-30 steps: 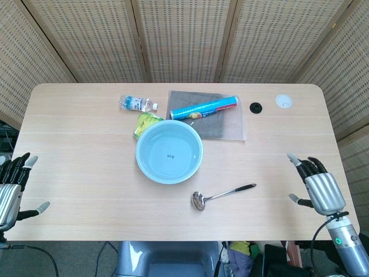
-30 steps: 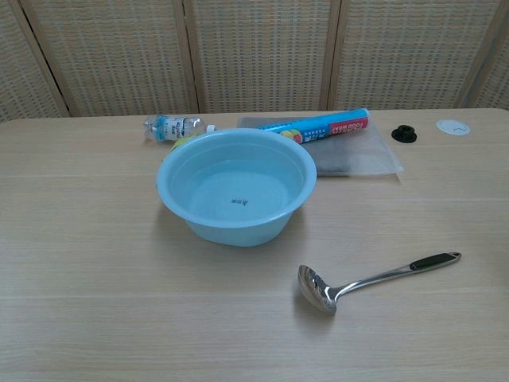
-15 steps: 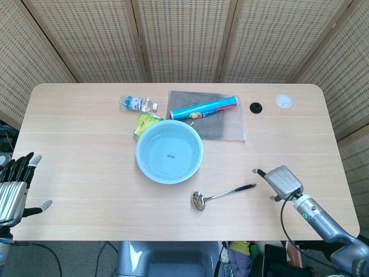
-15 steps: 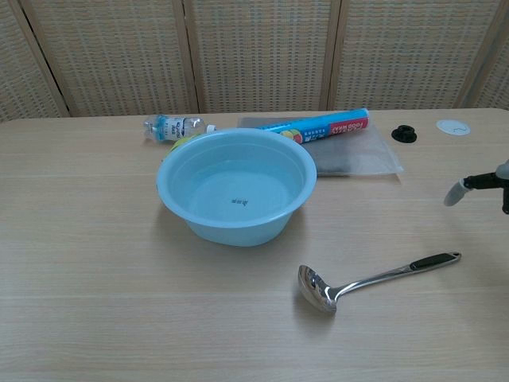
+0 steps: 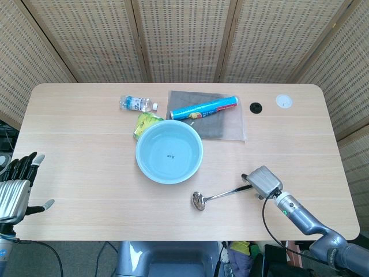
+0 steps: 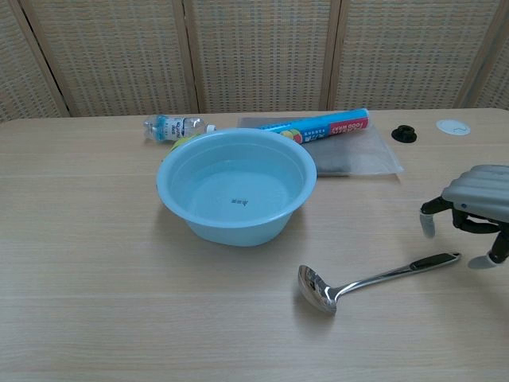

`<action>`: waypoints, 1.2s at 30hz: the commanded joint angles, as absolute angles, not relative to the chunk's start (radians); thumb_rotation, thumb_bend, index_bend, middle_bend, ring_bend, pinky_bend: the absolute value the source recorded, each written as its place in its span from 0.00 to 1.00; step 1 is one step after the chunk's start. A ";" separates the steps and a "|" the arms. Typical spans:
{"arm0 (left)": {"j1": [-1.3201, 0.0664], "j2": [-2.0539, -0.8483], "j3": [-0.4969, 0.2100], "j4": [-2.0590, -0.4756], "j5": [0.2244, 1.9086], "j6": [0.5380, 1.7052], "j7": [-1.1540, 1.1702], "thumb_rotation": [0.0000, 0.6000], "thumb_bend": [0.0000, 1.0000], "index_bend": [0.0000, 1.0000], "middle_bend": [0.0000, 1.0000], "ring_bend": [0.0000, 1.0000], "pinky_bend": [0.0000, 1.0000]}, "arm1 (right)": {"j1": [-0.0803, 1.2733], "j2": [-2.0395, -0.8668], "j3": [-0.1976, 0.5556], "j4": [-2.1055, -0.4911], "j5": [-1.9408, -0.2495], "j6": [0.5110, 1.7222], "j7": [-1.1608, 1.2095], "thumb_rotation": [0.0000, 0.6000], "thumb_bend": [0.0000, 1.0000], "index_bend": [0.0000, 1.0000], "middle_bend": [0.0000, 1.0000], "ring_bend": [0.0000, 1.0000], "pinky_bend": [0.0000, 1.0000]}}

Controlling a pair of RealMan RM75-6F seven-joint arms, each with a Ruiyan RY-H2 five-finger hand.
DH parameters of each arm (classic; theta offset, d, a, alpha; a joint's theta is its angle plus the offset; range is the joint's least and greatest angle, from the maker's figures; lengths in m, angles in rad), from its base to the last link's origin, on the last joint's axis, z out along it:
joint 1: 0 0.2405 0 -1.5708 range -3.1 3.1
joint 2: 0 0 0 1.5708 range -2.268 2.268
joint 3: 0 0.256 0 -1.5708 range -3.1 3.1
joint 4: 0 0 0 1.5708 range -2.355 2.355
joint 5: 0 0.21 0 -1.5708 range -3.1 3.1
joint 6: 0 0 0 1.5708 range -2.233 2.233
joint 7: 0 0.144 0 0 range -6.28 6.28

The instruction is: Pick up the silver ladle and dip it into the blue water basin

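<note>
The right hand (image 6: 475, 208), fingers apart and holding nothing, hangs over the shiny silver metal ladle (image 6: 374, 278) near the wooden table's (image 5: 86, 167) front edge; it should close gently around the black handle end.

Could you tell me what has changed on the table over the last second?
The right hand has swept in from the table's right edge toward the middle and now hovers, fingers apart, over the black handle end of the silver ladle, not yet gripping it. The left hand has barely shifted. The ladle, the blue water basin, and the items behind it lie where they were.
</note>
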State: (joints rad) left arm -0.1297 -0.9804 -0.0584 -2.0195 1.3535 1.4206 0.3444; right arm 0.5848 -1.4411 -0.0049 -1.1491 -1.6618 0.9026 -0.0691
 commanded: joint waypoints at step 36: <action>-0.149 -0.978 -0.056 -2.017 1.322 1.403 0.337 1.00 0.00 0.00 0.00 0.00 0.00 | 0.645 -1.602 -0.055 -0.993 -1.622 0.880 -0.045 1.00 0.29 0.47 0.92 0.94 1.00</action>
State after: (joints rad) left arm -0.1493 -0.9781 -0.0564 -2.0166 1.3224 1.4027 0.3369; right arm 0.6451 -1.6015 -0.0544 -0.9935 -1.6225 0.8801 -0.0447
